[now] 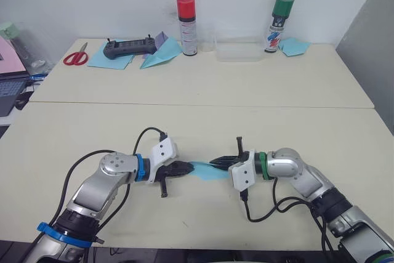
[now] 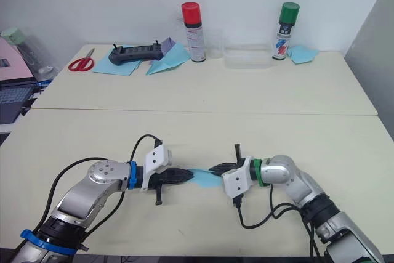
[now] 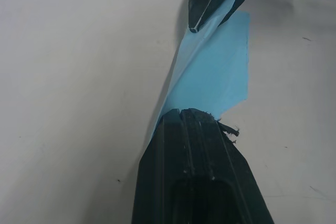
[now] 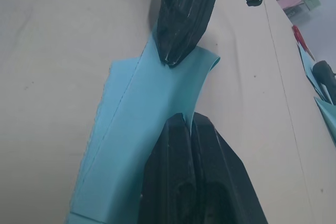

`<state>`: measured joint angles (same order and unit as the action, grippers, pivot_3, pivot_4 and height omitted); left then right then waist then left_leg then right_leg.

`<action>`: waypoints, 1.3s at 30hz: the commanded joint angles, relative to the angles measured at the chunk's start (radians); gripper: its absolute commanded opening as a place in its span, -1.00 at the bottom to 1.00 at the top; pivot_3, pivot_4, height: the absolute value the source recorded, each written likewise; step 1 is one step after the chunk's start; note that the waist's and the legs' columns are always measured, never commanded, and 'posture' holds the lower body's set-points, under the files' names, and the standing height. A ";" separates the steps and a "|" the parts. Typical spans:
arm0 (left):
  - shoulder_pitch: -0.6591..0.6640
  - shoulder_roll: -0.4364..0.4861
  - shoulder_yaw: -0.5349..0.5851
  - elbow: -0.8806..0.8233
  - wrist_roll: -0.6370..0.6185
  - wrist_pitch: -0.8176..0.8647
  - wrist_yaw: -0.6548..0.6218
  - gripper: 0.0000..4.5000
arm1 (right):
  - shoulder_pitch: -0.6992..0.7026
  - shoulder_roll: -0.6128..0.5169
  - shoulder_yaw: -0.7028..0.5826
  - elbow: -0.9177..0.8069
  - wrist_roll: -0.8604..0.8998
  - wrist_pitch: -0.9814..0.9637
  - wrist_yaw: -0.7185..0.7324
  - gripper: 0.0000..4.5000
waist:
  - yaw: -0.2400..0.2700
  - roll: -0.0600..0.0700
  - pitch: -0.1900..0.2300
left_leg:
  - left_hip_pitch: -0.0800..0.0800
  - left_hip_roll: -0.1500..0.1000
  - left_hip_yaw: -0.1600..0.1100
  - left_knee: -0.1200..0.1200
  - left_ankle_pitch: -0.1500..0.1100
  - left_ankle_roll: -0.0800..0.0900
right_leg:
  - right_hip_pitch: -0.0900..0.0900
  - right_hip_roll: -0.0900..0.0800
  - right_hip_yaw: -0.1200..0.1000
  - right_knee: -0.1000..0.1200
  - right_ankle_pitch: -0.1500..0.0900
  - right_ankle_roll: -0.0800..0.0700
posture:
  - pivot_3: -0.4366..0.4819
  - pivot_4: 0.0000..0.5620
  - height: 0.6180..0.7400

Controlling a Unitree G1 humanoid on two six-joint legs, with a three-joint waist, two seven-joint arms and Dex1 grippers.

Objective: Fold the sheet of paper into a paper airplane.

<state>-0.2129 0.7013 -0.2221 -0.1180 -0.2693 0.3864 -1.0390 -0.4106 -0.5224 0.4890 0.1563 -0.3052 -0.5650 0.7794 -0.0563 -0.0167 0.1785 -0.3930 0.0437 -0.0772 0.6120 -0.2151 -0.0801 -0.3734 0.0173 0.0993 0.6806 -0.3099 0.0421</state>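
One folded light blue sheet of paper (image 1: 206, 170) lay on the worktop (image 1: 203, 121). Two claws pinched it: the left claw (image 1: 184, 168) clamped one end, the right claw (image 1: 217, 163) the other.

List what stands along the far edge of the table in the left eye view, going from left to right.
Red scissors → black controller → wide blue paper dart → red-capped spray can → clear plastic box → green-capped spray can → small blue paper lump.
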 commanded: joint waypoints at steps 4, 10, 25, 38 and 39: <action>0.040 0.039 0.001 0.039 0.040 0.059 0.019 -1.00 | 0.061 -0.015 0.016 -0.074 -0.045 0.043 0.007 -0.99 | 0.000 -0.001 -0.001 | 0.000 0.000 0.000 0.000 0.000 0.000 | 0.000 0.000 0.000 0.000 0.000 0.000 | -0.05 -0.47 1.00; 0.041 0.044 0.002 0.036 0.039 0.066 0.015 -1.00 | 0.082 -0.030 0.013 -0.090 -0.070 0.052 -0.008 -0.99 | 0.000 -0.001 -0.001 | 0.000 0.000 0.000 0.000 0.000 0.000 | 0.000 0.000 0.000 0.000 0.000 0.000 | -0.05 -0.47 1.00; 0.036 0.041 -0.002 0.044 0.047 0.059 0.018 -1.00 | 0.139 -0.099 -0.017 -0.119 -0.063 0.025 -0.051 -0.99 | 0.017 -0.002 -0.001 | 0.000 -0.001 0.000 0.000 0.000 0.000 | 0.001 -0.001 0.000 0.000 0.000 0.000 | -0.05 -0.47 1.00; 0.029 0.037 -0.018 0.046 0.053 0.055 0.015 -1.00 | 0.205 -0.147 -0.066 -0.153 -0.026 0.040 -0.060 -0.99 | 0.026 -0.002 -0.002 | 0.000 -0.002 0.000 0.000 0.000 0.000 | 0.001 -0.002 0.000 0.000 0.000 0.000 | -0.05 -0.47 1.00; 0.028 0.037 -0.019 0.047 0.053 0.054 0.014 -1.00 | 0.213 -0.150 -0.070 -0.159 -0.021 0.047 -0.060 -0.99 | 0.026 -0.002 -0.002 | 0.000 -0.002 0.000 0.000 0.000 0.000 | 0.001 -0.002 0.000 0.000 0.000 0.000 | -0.05 -0.47 1.00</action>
<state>-0.2111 0.7087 -0.2233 -0.1309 -0.2693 0.4046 -1.0370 -0.2288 -0.6328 0.4414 -0.0072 -0.3254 -0.5324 0.6968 -0.0308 -0.0187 0.1769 -0.3929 0.0421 -0.0772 0.6123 -0.2151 -0.0801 -0.3721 0.0158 0.0992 0.6802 -0.3102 0.0420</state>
